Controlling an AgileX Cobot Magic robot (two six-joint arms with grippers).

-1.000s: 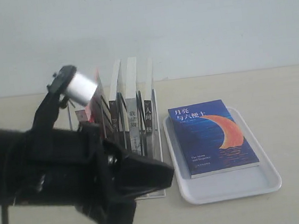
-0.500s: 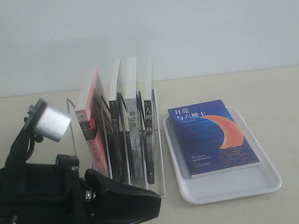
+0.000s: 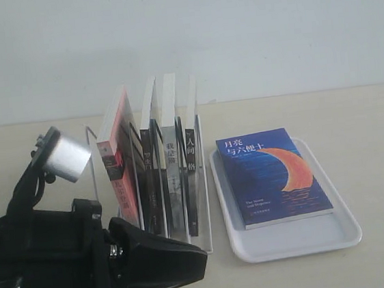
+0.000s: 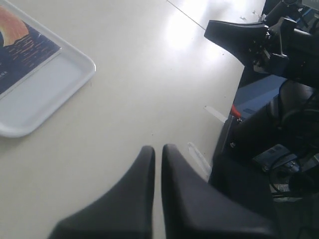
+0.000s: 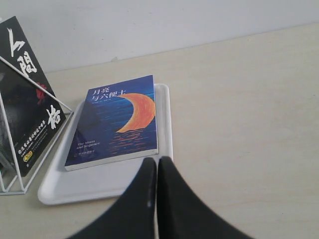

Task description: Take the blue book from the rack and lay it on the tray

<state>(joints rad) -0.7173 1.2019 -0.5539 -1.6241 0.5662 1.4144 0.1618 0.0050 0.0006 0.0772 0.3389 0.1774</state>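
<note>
Blue paperback with orange crescent moon and white title [image 3: 274, 175]: lies flat, cover up, in the plain white rectangular plastic tray [image 3: 291, 240], right of centre in the exterior view. No gripper touches it.

White thin-wire book rack [image 3: 196, 252]: centre of frame, just left of the tray. It holds a pink-red-spined book [image 3: 116, 172] leaning at its left end and several black-spined books [image 3: 172, 180] standing upright.

Left gripper [image 4: 158, 148]: fingers pressed together, nothing between them, over bare tabletop with one tray corner in sight.

Right gripper [image 5: 156, 160]: fingers likewise closed and empty, hanging near the tray's near rim, apart from the book.

Step in hand, as I judge it: the lay-down is done and the task looks finished. What is left is withdrawal. The next move calls only for backing both arms off without nudging the tray or rack; no grasp is needed.

Edges and room:
- The book sits inside the low rim, toward the tray's upper end in the frame, with a bare white strip at the lower end.
- The tray's left rim runs just beside the rack's right wire, so the gap there is narrow.
- The black left arm [image 3: 67, 267] fills the lower left of the frame and overlaps the rack's lower left corner. I cannot tell whether they touch.
- The pale tabletop [image 3: 356, 140] lies open right of the tray and along the bottom edge, which looks the safest exit for the right arm.
</note>
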